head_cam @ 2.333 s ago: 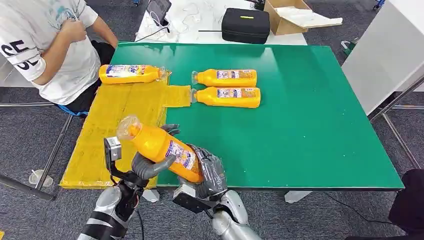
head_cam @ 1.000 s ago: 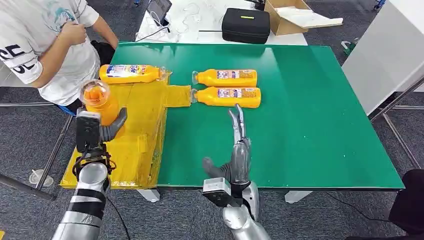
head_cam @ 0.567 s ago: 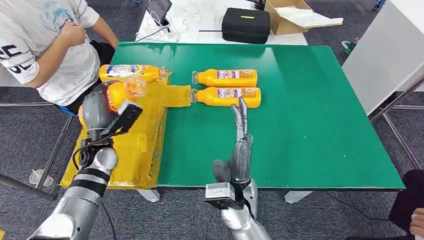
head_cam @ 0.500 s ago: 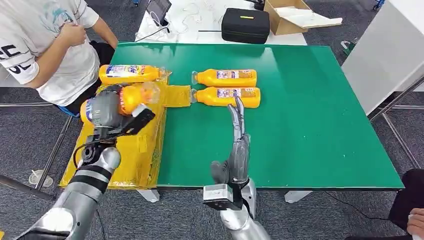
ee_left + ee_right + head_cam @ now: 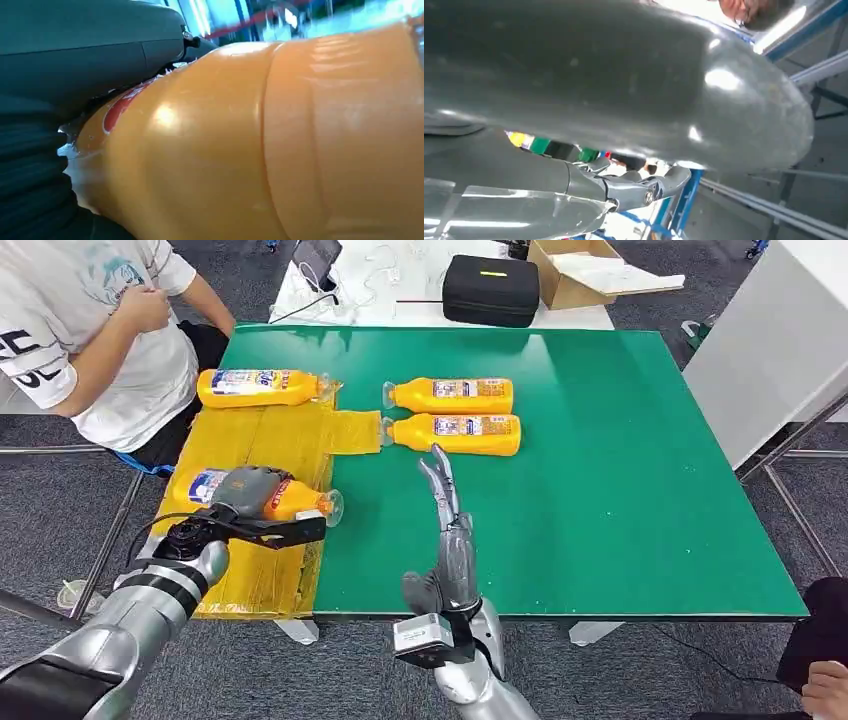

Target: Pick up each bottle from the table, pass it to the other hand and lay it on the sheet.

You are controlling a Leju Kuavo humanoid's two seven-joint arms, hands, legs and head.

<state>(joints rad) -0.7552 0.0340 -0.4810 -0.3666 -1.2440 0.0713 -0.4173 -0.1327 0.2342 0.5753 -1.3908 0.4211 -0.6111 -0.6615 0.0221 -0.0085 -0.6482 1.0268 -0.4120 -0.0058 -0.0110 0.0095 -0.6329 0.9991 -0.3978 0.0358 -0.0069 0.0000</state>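
Observation:
My left hand (image 5: 238, 502) holds an orange bottle (image 5: 286, 498) lying flat on the yellow sheet (image 5: 275, 445), cap end towards the table's middle. That bottle (image 5: 280, 145) bulks large in the left wrist view, held against the grey hand (image 5: 75, 60). Another orange bottle (image 5: 258, 387) lies at the sheet's far edge. Two more bottles (image 5: 450, 395) (image 5: 455, 433) lie side by side on the green table (image 5: 620, 470). My right hand (image 5: 445, 530) stands open over the table's near part, fingers straight and pointing away, short of the nearer bottle.
A person in a white shirt (image 5: 70, 330) sits at the far left beside the sheet. Beyond the green table lie a black case (image 5: 490, 288) and an open cardboard box (image 5: 590, 270) on a white table. A white cabinet (image 5: 770, 340) stands at the right.
My left hand has brought the bottle from upright in the air down flat onto the sheet. My right hand, empty since the handover, drew back slightly from the nearer table bottle.

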